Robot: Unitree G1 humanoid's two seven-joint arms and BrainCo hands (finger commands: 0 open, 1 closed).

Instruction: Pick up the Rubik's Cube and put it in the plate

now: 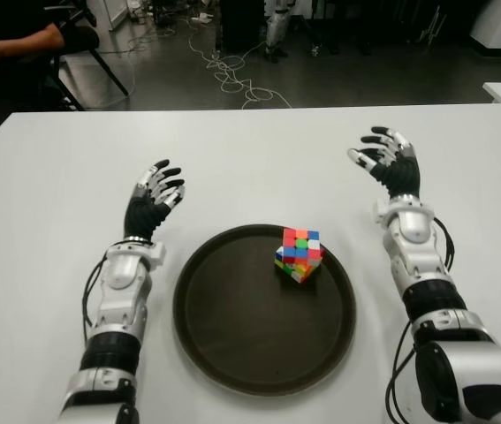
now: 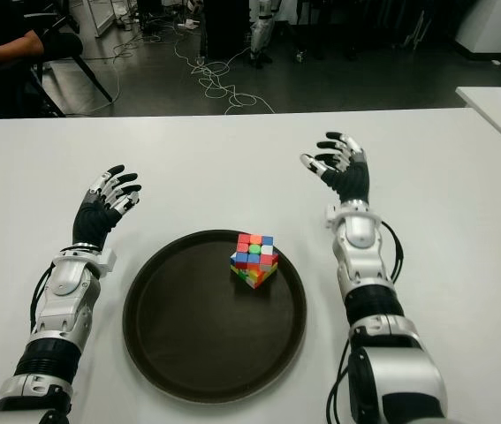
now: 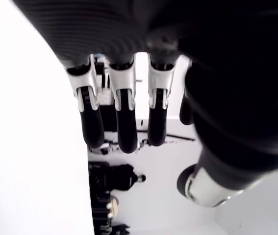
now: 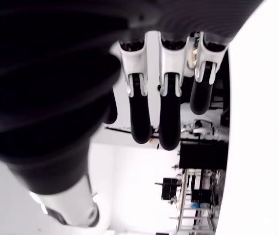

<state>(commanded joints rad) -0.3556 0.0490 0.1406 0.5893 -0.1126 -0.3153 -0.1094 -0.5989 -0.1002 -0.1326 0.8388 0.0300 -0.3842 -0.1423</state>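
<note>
Dark brown and round, the plate (image 1: 232,353) sits near the front edge of the white surface (image 1: 259,159), about midway between its left and right edges. The Rubik's Cube (image 1: 299,254) lies inside it, close to the plate's far right rim, one corner turned toward the robot (red, green and blue stickers show on top). The left hand (image 1: 153,201) shows just left of the plate's far rim, fingers spread and holding nothing. The right hand (image 1: 390,163) shows beyond the plate to its right, nearer the surface's right edge, fingers likewise spread and empty; neither hand touches the surface. Past the far edge, cables (image 1: 232,75) trail across the floor and a person's arm (image 1: 11,42) shows at the far left.
</note>
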